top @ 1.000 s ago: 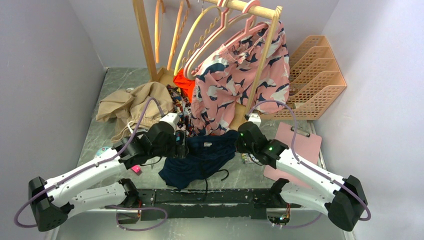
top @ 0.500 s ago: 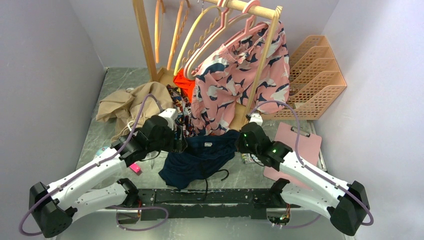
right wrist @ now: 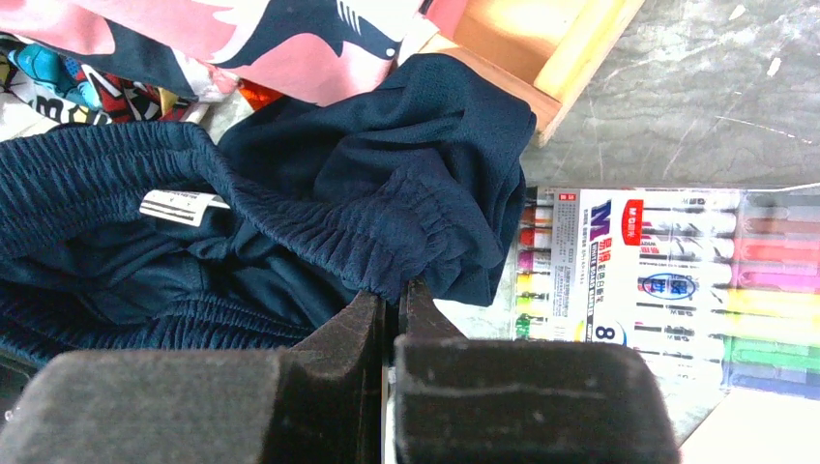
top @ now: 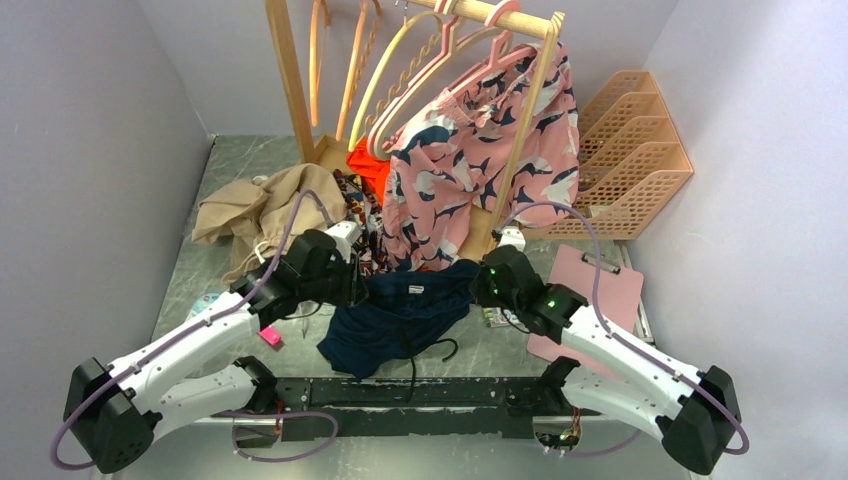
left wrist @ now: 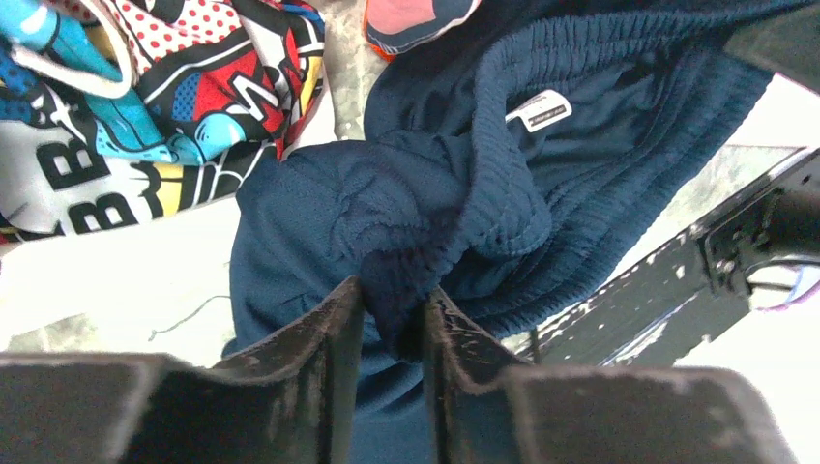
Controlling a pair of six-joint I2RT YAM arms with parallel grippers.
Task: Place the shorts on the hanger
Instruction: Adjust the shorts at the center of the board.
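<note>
Shorts [top: 405,320]: navy, lying at the 6 o'clock side of the desk [top: 235,165]. The waistband's long axis runs 9 to 3 o'clock, and the legs trail toward 6 o'clock. Left claw [left wrist: 392,300] pinches the 9 o'clock end; right claw [right wrist: 392,295] pinches the 3 o'clock end.

The left arm [top: 190,345] and right arm [top: 625,355] have white shells along their links and black housings at the joints. A mauve cable [top: 545,204] loops along each from base to wrist. Green lights [top: 546,297] glow on the right wrist. The left pincer [left wrist: 392,319] and right pincer [right wrist: 392,300] have matte black, scuffed fingers [left wrist: 324,377]
</note>
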